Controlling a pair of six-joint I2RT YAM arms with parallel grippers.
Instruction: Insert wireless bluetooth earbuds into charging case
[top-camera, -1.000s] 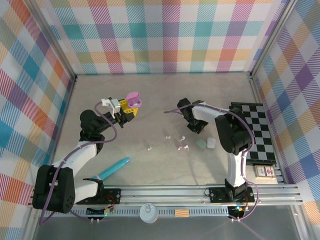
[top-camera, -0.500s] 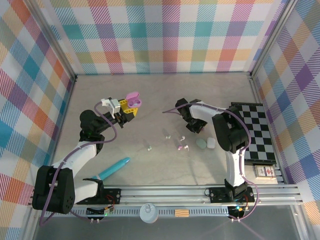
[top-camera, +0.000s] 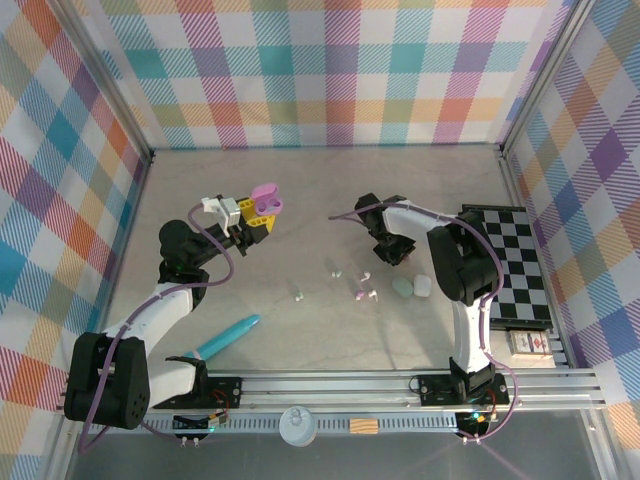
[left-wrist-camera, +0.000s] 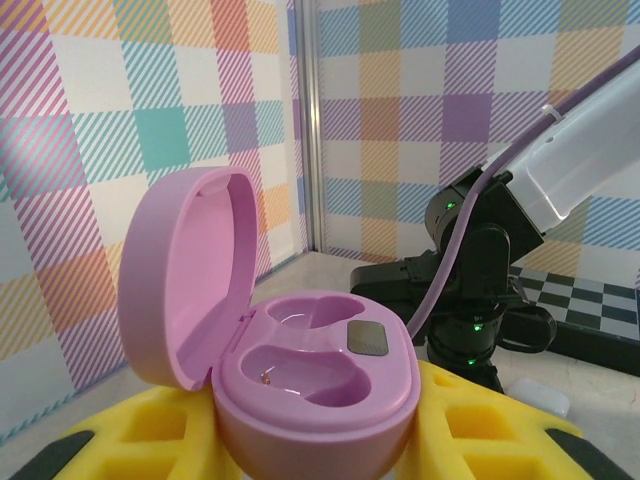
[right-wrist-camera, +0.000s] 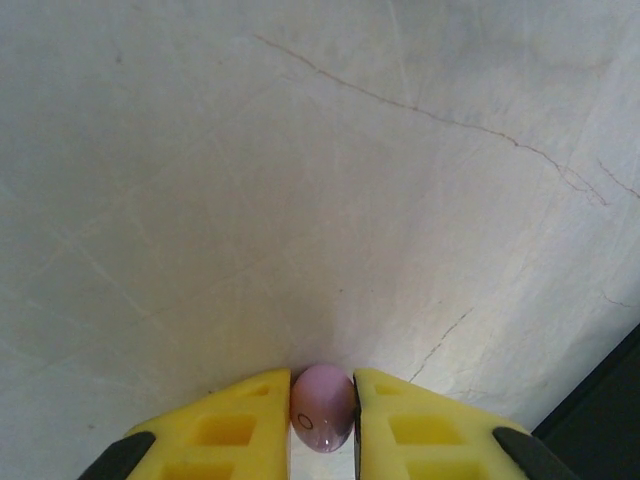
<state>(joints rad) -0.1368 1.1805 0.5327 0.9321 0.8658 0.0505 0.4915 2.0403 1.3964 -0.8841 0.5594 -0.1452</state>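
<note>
Two grips are seen from above: the left gripper (top-camera: 248, 218) is clamped on the open purple charging case (top-camera: 266, 201), which is held clear of the table (top-camera: 300, 180). The right gripper (top-camera: 390, 250) is lowered to the surface, its fingers having been drawn together over the last second. Several loose earbuds (top-camera: 365, 274) are left lying to the left of that gripper, beside a mint case (top-camera: 402, 288) and a white case (top-camera: 423, 287). From the left wrist, the case is seen seated between yellow ribbed fingers (left-wrist-camera: 480, 430). It is a smooth, glossy pebble with its lid hinged back upright, and both moulded wells look empty. From the right wrist, a purple earbud (right-wrist-camera: 322, 410) is seen nipped between the yellow fingertips. It is a rounded, shiny bulb, set against matte pale stone crossed by hairline cracks. The pickup is not yet made, and a lift and a carry to the open wells are still to come.
</note>
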